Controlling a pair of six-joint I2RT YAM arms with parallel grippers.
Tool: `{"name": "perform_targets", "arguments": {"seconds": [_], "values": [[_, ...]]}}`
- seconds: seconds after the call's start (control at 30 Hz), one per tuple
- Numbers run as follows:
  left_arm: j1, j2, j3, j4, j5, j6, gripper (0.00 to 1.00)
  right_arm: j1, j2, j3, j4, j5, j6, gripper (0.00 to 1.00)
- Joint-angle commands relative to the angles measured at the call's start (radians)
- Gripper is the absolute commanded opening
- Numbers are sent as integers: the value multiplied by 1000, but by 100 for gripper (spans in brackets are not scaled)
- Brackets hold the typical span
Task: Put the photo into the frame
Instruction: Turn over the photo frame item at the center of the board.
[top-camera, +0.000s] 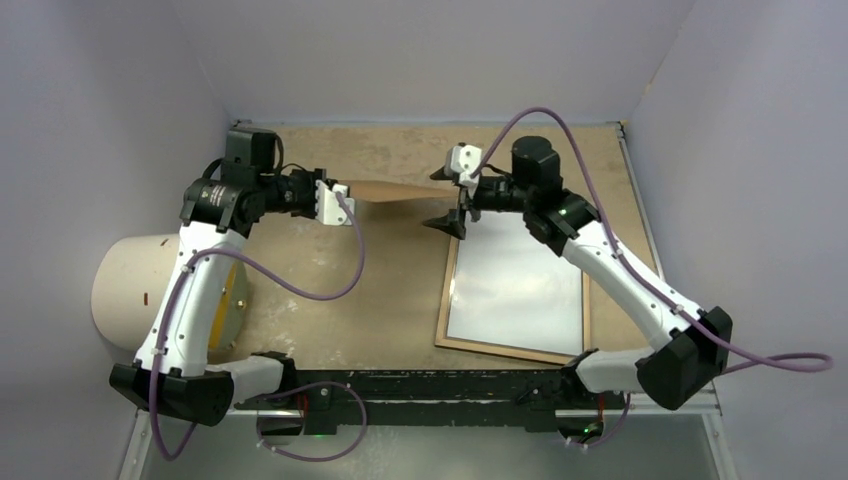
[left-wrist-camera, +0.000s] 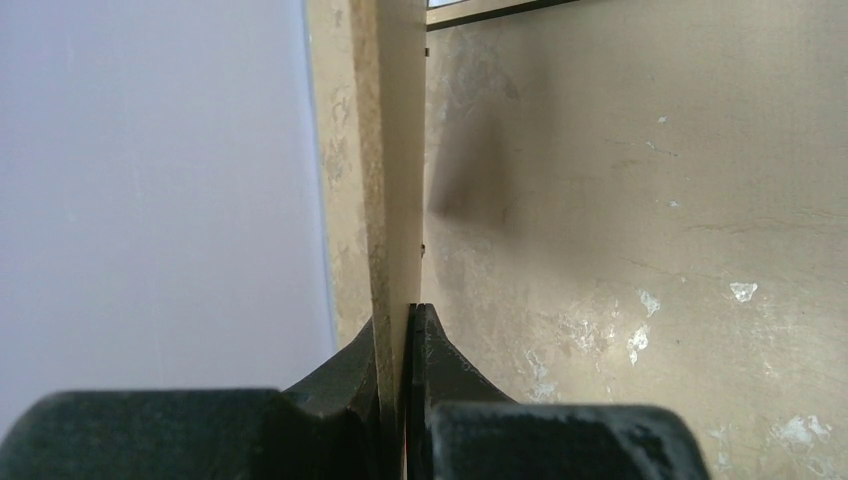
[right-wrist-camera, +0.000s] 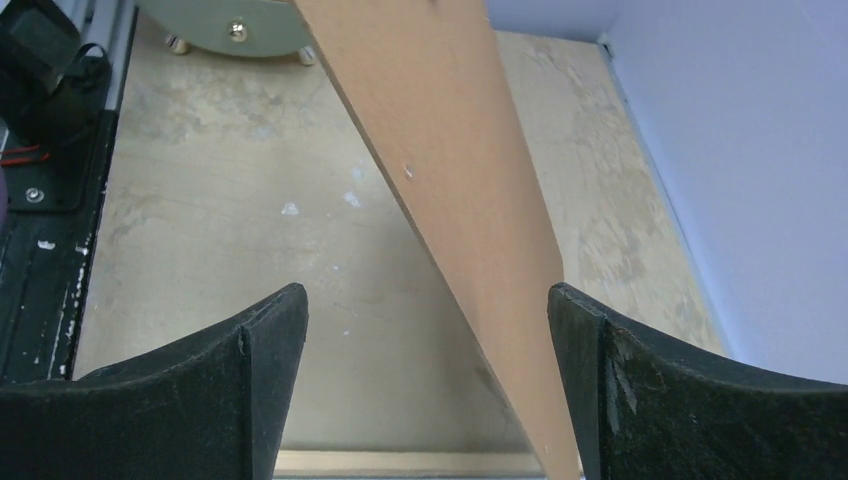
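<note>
While the left pincer (top-camera: 335, 205) is clamped on one thin edge of the brown backing board (top-camera: 395, 190), the board hangs edge-up above the surface (top-camera: 330, 310) between the two arms. Its far end sits inside the right pincer (top-camera: 452, 200), whose jaws stand wide apart and touch nothing.

The frame (top-camera: 510, 350) lies flat in front of the right arm, its light wood side up. A white sheet (top-camera: 515, 285) fills its recess, probably the photo lying face down, though no printed side shows to confirm it.

**What could go wrong**
- In the right wrist view the board runs slanted and much nearer one finger than the other. If the right pincer closes from here, the nearer finger would likely meet the board first and twist it in the left pincer's narrow hold.
- With only one edge pinched, the board may pivot or sag.
- If the board comes down tilted, a corner could catch a frame rail. It could also slide the white sheet out of its seat.

**Writing**
- No brand, label or lettering can be read in any view.
</note>
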Motion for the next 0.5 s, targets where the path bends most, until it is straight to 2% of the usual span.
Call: {"name": "perform_targets", "arguments": {"seconds": [0.0, 0.07, 0.17, 0.33, 0.47], "values": [[4, -17, 69, 32, 69, 59, 0, 45, 70, 77, 13, 21, -107, 89], [4, -19, 72, 21, 68, 64, 0, 59, 107, 101, 11, 31, -117, 85], [4, -23, 72, 13, 66, 70, 0, 82, 151, 125, 22, 75, -140, 73], [4, -23, 73, 13, 60, 73, 0, 92, 180, 122, 51, 110, -173, 46], [4, -23, 72, 42, 61, 53, 0, 92, 178, 85, 137, 124, -118, 24]]}}
